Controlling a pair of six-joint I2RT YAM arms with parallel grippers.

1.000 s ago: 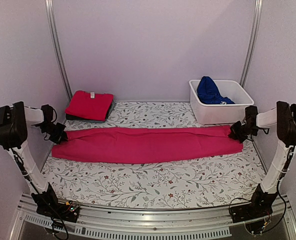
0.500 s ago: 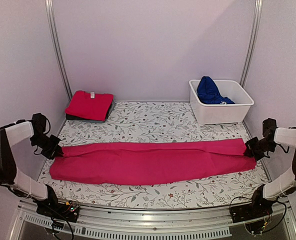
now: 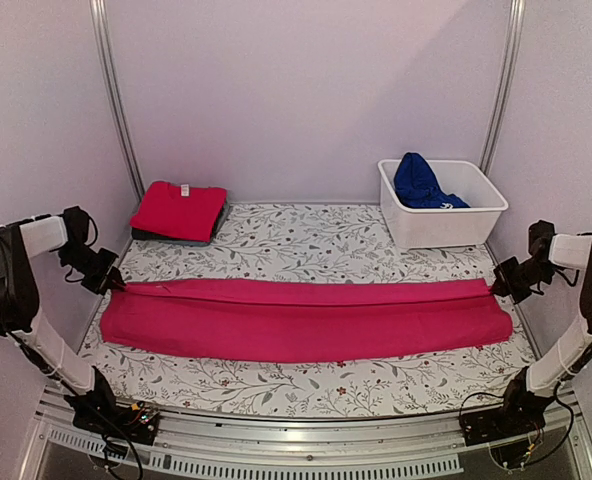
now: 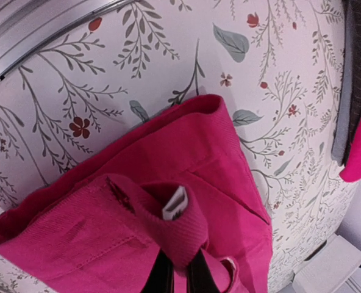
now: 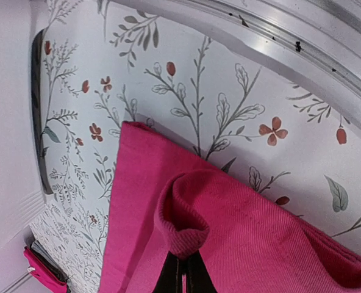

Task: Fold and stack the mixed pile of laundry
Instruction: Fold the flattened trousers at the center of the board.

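Note:
The magenta-pink garment point(image 3: 306, 318) lies stretched in a long folded band across the table. My left gripper point(image 3: 111, 281) is shut on its left end, pinching a cuff-like fold point(image 4: 180, 235). My right gripper point(image 3: 498, 287) is shut on its right end, pinching a rolled hem point(image 5: 183, 235). The red tee point(image 3: 179, 208) lies folded at the back left on a dark charcoal garment point(image 3: 166, 237). The royal blue garment point(image 3: 419, 183) sits bunched in the white tub point(image 3: 446, 225).
The floral cloth point(image 3: 306, 385) covers the table. The white tub stands at the back right. A metal rail point(image 3: 276, 430) runs along the near edge. Walls close in left and right beside both arms.
Both grippers have pulled the magenta-pink garment toward the near edge and drawn it taut. The arms have risen a little and the band now lies flat on the cloth.

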